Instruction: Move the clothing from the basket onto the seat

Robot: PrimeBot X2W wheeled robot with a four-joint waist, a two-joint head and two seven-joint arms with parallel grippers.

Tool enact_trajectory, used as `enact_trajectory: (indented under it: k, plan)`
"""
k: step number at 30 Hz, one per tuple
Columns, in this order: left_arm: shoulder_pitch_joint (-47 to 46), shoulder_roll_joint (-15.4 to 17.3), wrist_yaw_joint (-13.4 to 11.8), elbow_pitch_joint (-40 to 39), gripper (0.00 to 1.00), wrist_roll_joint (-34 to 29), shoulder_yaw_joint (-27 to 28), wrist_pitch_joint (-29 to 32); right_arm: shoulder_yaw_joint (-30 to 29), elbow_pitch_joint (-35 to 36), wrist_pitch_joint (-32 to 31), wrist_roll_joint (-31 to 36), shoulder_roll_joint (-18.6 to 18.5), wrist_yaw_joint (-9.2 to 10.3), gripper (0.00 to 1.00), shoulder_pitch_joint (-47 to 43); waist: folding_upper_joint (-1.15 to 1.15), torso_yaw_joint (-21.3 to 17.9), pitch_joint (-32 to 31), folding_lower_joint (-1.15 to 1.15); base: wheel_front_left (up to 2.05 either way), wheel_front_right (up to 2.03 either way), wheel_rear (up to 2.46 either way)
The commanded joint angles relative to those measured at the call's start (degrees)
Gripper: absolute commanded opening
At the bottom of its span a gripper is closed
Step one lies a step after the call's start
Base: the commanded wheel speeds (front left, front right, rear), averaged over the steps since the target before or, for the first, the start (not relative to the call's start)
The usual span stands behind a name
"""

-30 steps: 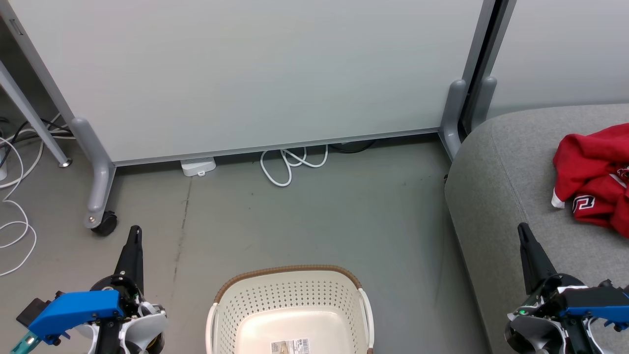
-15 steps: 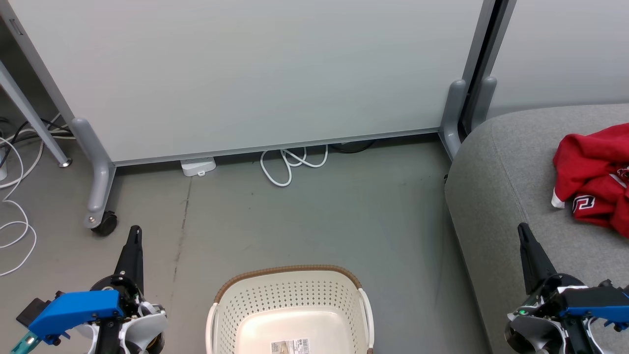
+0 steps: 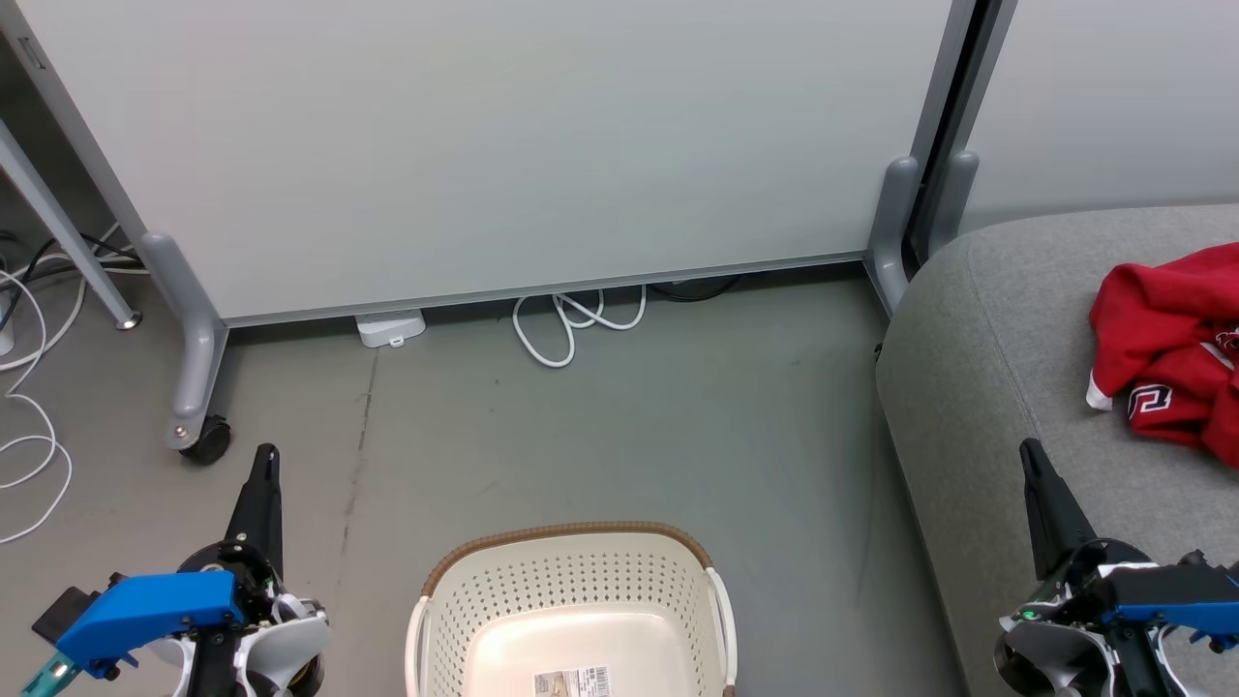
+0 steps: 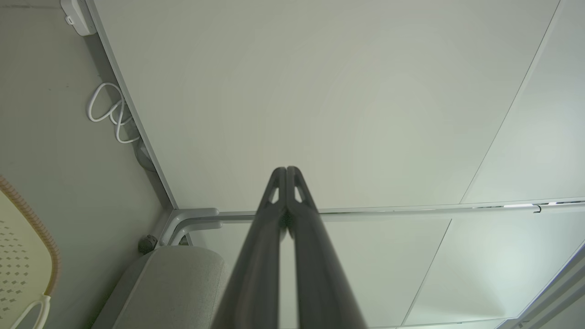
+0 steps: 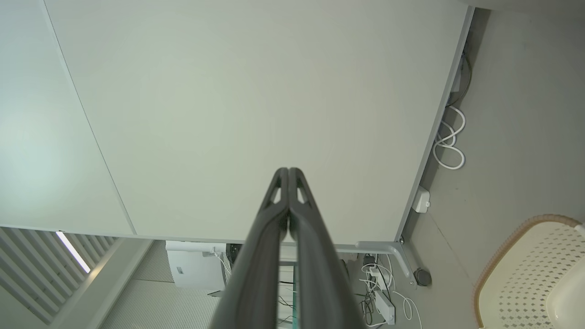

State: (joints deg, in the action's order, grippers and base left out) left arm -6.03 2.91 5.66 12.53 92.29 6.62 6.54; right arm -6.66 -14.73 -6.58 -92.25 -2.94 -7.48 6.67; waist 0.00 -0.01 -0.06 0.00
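clothing point(image 3: 1166, 339): right part cut off by the edge of my head view; lettering half buried in folds
basket point(image 3: 571, 534): near half runs off the bottom edge
paper label point(image 3: 573, 681): print too small for me to read; lower part cut off
seat point(image 3: 968, 387): runs past the right and bottom edges

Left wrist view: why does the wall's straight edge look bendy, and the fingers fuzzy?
Left wrist view: the wide lens bows the partition panel along its edge; the left gripper sits close to the lens, so it looks soft lower down. Head view: the light is even, the basket sharp.
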Motion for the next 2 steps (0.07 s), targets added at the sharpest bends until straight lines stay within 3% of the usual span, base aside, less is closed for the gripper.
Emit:
enact_trajectory:
  k: [1,2]
  plan:
    - [-0.7,-0.1,0.3,-0.2,0.0,0.1,0.2,0.2,-0.1,0.2,-0.3,-0.1,0.1,-0.02,0.0,0.7,0.0,0.0,0.0,0.0,0.0,0.0,0.0]
    - [-0.7,-0.1,0.3,-0.2,0.0,0.1,0.2,0.2,-0.1,0.2,-0.3,-0.1,0.1,-0.02,0.0,0.7,0.0,0.0,0.0,0.0,0.0,0.0,0.0]
